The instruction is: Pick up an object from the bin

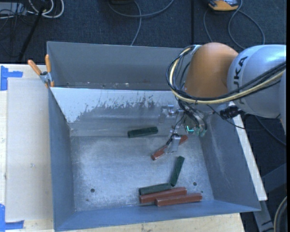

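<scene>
Background: dark carpeted floor with loose cables. On a pale wooden tabletop stands the grey metal bin (111, 66), open at the top, its floor scuffed.

Robot arm (261, 76), silver with an orange wrist cover (208, 71), reaches in from the right and hangs over the bin's right-centre.

Contents, all small flat bars:
- a cluster against the front wall, two red-brown bars (176, 197) side by side with a dark green one just behind them;
- a dark green rectangular bar (177, 170) standing on the slant just above that cluster;
- another dark green bar (142, 132) lying alone toward the back;
- a red-brown rectangular bar (158, 154) near the centre, set diagonally.

Hand (175, 143): low in the bin, at about the middle of the diagonal red-brown bar. The bar's lower left end sticks out clear of it. Contact looks likely. How wide the hand stands, and whether it has the bar, cannot be told from this angle.

Judgement: the step in hand is the grasp at this bar. The next move calls for a firm closure confirmed, then a straight lift. A hold so near one end could let the bar swing or slip.
</scene>
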Tool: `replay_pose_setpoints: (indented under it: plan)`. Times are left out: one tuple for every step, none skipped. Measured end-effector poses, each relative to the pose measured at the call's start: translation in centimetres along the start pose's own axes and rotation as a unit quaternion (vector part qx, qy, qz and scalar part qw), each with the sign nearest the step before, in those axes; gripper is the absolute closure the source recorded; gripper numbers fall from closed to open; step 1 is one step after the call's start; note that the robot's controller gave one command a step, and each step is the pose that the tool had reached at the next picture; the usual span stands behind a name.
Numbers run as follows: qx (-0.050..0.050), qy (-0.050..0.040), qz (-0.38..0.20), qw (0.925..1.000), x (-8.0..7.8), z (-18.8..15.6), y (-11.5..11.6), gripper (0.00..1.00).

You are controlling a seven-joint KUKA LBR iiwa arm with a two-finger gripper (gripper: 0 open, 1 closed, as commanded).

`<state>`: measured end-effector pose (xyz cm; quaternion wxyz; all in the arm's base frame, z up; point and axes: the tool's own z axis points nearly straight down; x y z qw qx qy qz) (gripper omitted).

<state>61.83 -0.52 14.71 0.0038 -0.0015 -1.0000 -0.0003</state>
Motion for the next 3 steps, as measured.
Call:
replay_pose_setpoints:
  plan:
    - [0.0,-0.0007,0.061,0.9981,3.5,7.5,-5.9,0.0]
    - [0.0,-0.0048,0.06,0.9982,3.2,7.1,-5.7,1.0]
    - [0.001,-0.0076,0.026,0.9996,6.2,-6.3,-5.6,1.0]
